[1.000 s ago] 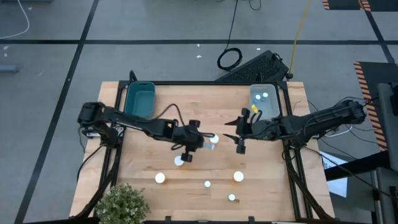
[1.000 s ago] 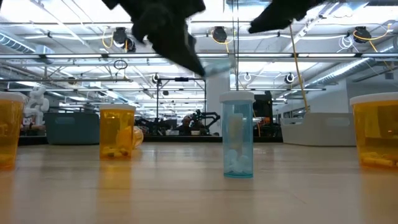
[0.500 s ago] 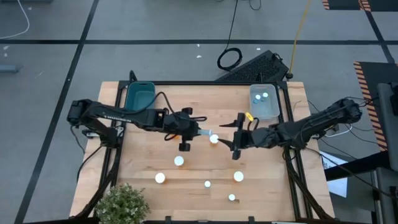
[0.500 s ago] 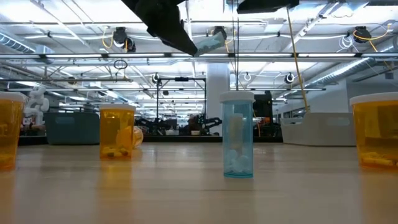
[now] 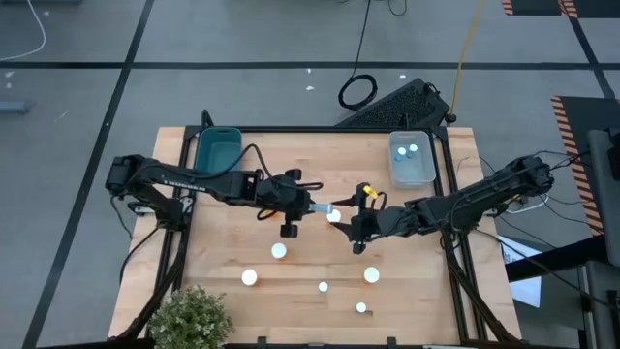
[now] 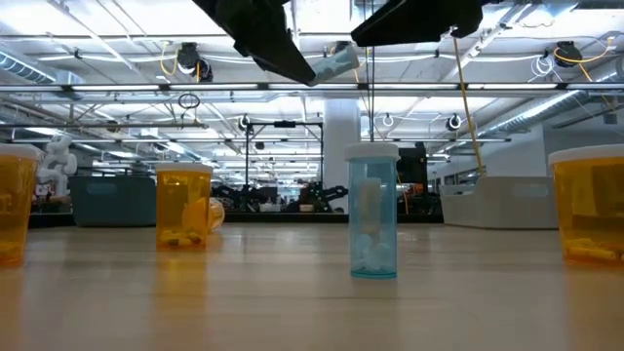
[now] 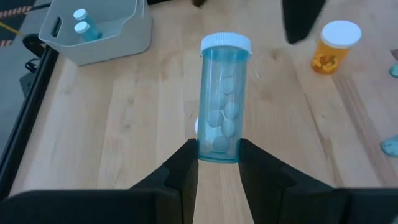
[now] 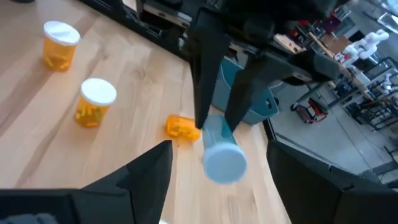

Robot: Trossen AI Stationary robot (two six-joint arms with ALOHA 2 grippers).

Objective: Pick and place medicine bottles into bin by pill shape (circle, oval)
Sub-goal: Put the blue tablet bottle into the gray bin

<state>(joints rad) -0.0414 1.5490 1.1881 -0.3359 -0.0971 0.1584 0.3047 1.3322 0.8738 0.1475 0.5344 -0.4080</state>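
Observation:
A pale blue medicine bottle with a white cap and round white pills hangs above the middle of the table, with my left gripper shut on it. My right gripper is just to its right, open. Its two fingers stand on either side of the cap without touching it. Several more bottles stand upright on the near half of the table, among them one with a white cap and an orange one. My left gripper pinches the bottle's bottom end between its two fingers. The fingers come slanting down from the table's left and meet the bottle at an angle. The bottle sticks out past the fingertips, cap end toward my right gripper, lifted clear of the table.
A teal bin stands at the far left. A clear bin at the far right holds two pale blue bottles. A potted plant sits at the near left corner. A pale blue bottle stands between orange ones.
My left gripper has carried the pale blue bottle up and a little toward the far edge, then kept still. My right gripper has gone toward the table's left, up to the bottle's cap end.

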